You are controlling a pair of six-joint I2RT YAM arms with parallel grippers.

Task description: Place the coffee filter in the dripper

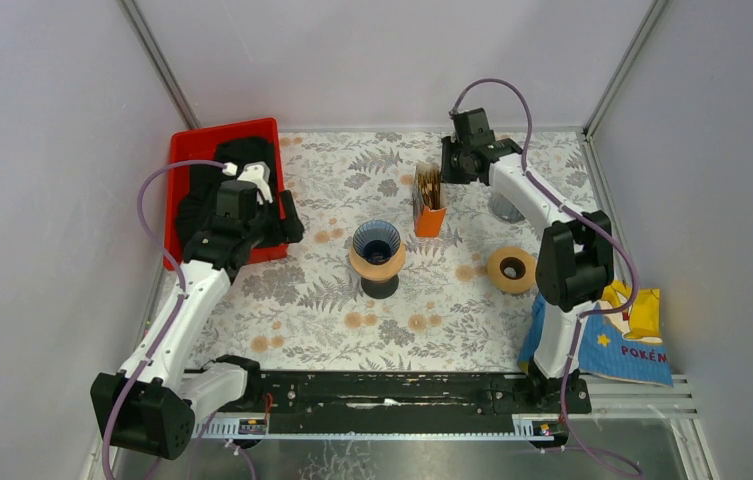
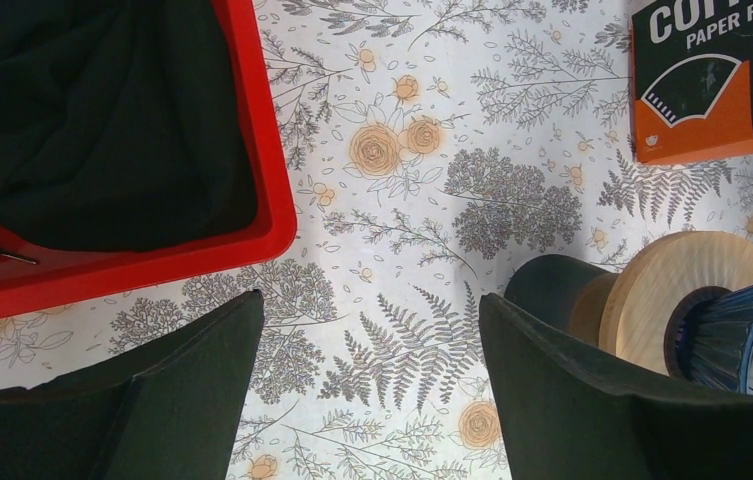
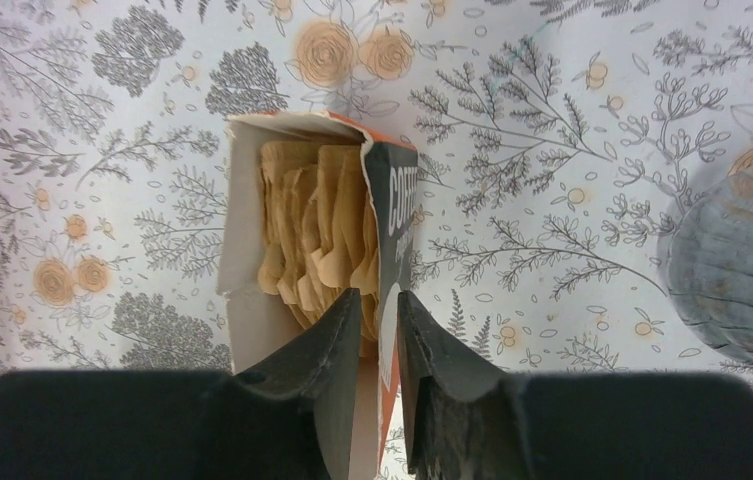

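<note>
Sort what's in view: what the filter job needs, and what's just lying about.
Needed:
- filter box
- paper filters
- dripper

Lying about:
- red bin
- black cloth
- tan ring
- Pokémon bag
- grey ribbed vessel

Plain pale lilac-grey walls [image 1: 42, 150] close the space on three sides, joined at the back corners by slim metal posts [image 1: 156, 60]. The counter [image 1: 302, 300] wears a white cloth printed with grey ferns and tan roses, softly and evenly lit. A slotted metal rail [image 1: 682, 395] runs along its near edge.
</note>
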